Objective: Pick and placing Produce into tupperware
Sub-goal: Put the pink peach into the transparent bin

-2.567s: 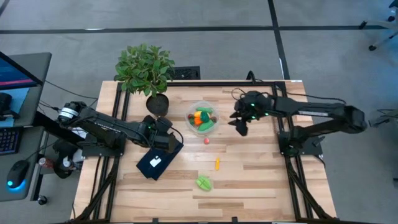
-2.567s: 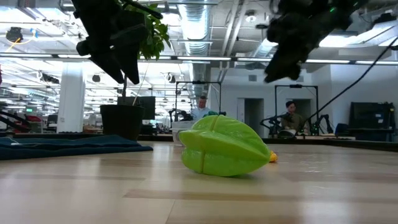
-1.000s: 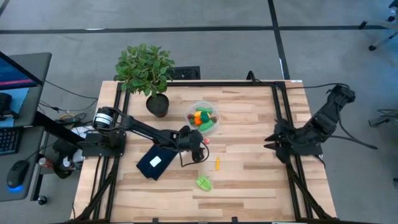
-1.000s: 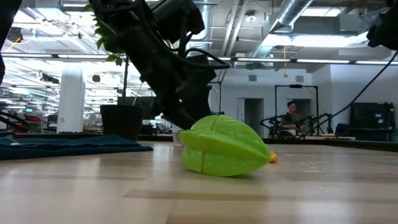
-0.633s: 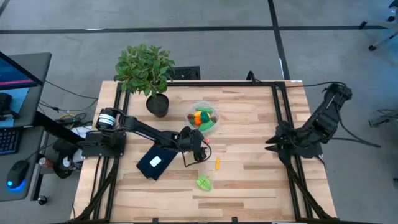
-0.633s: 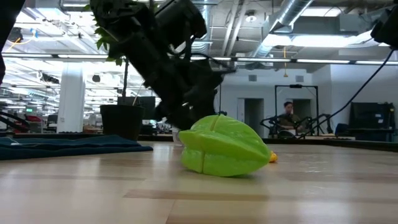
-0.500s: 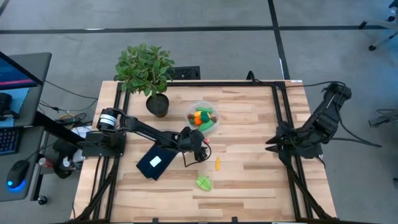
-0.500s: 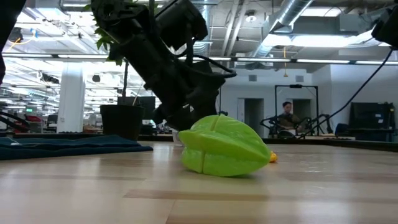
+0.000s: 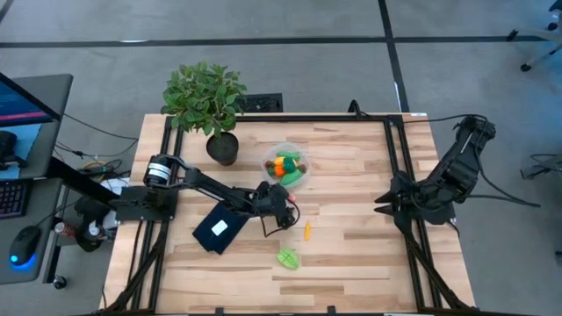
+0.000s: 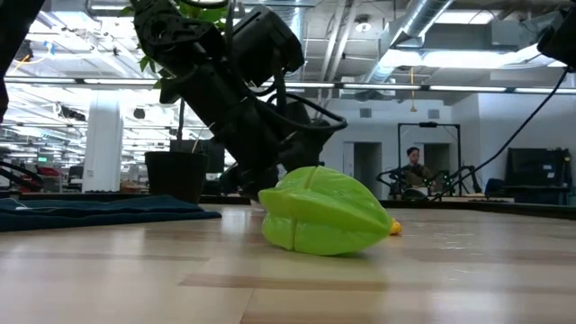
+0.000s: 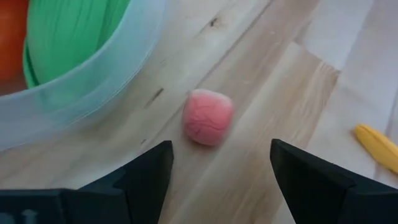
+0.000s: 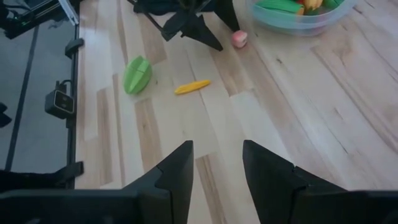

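A small pink-red strawberry (image 11: 208,117) lies on the wood beside the round clear tupperware (image 9: 287,167), which holds orange and green produce. My left gripper (image 11: 221,155) hovers low over the strawberry, open, a finger on either side of it and short of it, touching nothing. A yellow banana piece (image 9: 307,231) and a green ribbed fruit (image 9: 287,257) lie nearer the table's front edge. In the low view the green fruit (image 10: 322,214) hides my left gripper's tips. My right gripper (image 12: 217,168) waits open above the table's right edge.
A potted plant (image 9: 206,96) stands at the far left of the table. A dark flat rectangle with a white label (image 9: 219,226) lies under my left arm. Bare wood stretches between the produce and the right arm (image 9: 421,193). A person sits in the room behind.
My left gripper has sunk toward the table by the strawberry and rolled a little about its own axis, staying open. The produce and the tupperware have not moved.
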Controlling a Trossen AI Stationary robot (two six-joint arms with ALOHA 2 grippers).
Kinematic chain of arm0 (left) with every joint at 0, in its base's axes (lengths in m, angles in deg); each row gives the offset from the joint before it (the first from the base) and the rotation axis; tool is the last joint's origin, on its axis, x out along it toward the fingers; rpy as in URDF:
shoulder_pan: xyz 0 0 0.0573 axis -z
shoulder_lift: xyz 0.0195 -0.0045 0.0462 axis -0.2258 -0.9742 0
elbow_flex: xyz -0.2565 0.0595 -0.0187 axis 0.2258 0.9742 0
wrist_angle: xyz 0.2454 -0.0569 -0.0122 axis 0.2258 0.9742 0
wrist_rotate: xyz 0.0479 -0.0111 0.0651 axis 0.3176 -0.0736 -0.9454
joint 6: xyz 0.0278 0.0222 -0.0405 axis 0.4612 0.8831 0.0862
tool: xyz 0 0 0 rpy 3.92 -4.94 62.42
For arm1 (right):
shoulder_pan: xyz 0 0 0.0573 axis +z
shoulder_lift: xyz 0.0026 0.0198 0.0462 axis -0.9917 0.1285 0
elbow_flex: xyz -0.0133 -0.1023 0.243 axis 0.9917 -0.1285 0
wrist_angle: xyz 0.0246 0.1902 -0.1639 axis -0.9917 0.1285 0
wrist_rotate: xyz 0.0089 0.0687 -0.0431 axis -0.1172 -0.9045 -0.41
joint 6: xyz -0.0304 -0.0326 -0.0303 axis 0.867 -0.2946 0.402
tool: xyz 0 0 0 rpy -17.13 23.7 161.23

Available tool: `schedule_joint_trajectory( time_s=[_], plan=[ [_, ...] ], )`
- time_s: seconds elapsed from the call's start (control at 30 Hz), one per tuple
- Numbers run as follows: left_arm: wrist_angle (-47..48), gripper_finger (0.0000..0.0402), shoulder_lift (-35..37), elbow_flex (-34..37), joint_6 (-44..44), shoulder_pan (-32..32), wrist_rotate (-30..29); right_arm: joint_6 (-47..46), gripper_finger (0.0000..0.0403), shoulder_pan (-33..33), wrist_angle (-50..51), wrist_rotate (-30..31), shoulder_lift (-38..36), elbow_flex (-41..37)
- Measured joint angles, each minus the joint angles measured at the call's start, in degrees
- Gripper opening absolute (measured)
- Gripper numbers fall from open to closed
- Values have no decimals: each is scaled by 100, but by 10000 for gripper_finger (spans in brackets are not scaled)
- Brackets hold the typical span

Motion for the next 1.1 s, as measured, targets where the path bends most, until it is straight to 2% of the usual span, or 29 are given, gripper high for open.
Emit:
schedule_joint_trajectory(
  time_s=[0.37,0.7,0.87,1.1],
  plan=[
    [-134,265,0,0,16,-121,-262,69,129,0,42,110,0,0],
    [-294,265,0,0,286,-160,-146,206,129,-2,46,143,0,0],
    [-643,265,-305,-29,219,-156,41,301,129,-2,48,258,0,0],
    [-719,265,-448,-118,121,-15,-355,303,129,-2,47,251,-4,0]
  ],
)
